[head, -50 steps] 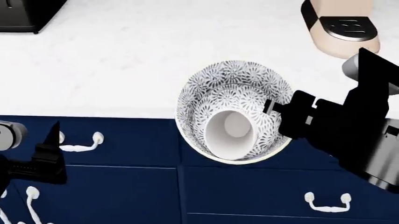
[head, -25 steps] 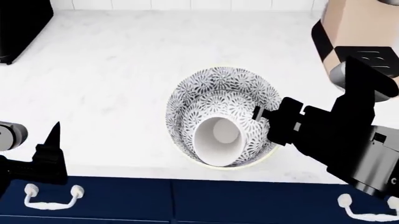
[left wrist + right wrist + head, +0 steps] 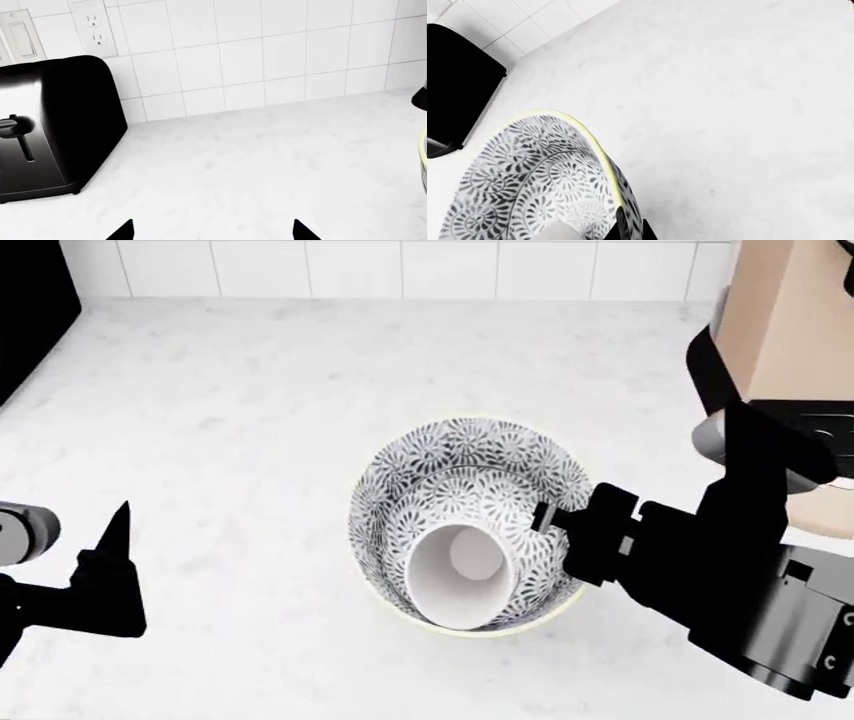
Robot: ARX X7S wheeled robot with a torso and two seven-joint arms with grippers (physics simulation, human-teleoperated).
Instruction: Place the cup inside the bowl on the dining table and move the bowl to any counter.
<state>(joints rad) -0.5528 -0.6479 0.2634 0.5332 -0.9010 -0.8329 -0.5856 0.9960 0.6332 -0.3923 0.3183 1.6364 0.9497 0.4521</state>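
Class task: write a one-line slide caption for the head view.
Right gripper clamps the floral bowl, white cup inside, over the marble counter.

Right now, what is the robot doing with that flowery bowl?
The robot's right pincer is pinching the rim of the flowery bowl, holding it over the marble counter. A white cup lies tipped on its side inside the bowl. The left pincer is empty and off to the side. A black toaster sits by the tiled wall. Whether the bowl already rests on the counter is hard to tell.
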